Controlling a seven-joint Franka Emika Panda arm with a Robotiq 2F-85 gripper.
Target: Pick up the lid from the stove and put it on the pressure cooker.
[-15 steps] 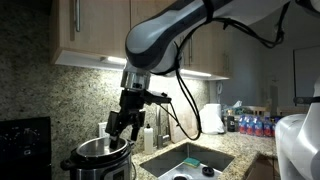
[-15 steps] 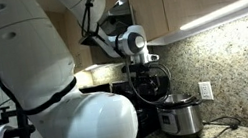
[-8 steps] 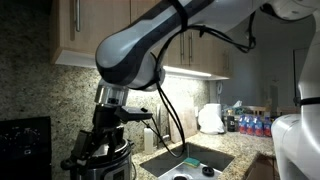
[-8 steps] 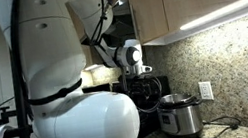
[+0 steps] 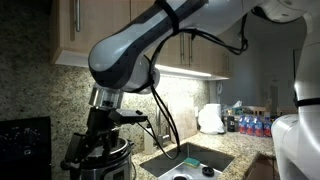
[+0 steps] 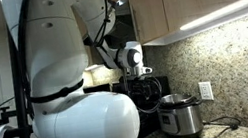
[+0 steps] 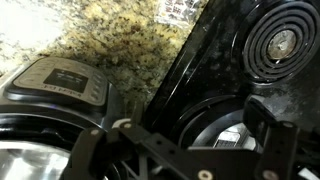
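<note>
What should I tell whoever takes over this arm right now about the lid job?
Tool: open and empty, hovering where the pressure cooker meets the stove.
Lid: apparently the round dark piece lying on the stove near the coil burner, partly hidden by the tool.
Pressure cooker: on the counter beside the stove, uncovered.
Done: nothing grasped yet.
Left: grip the lid, lift it, seat it on the pressure cooker.

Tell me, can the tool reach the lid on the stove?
Probably yes. The open tool hangs over the lid on the stove, and nothing seems to lie between them.
</note>
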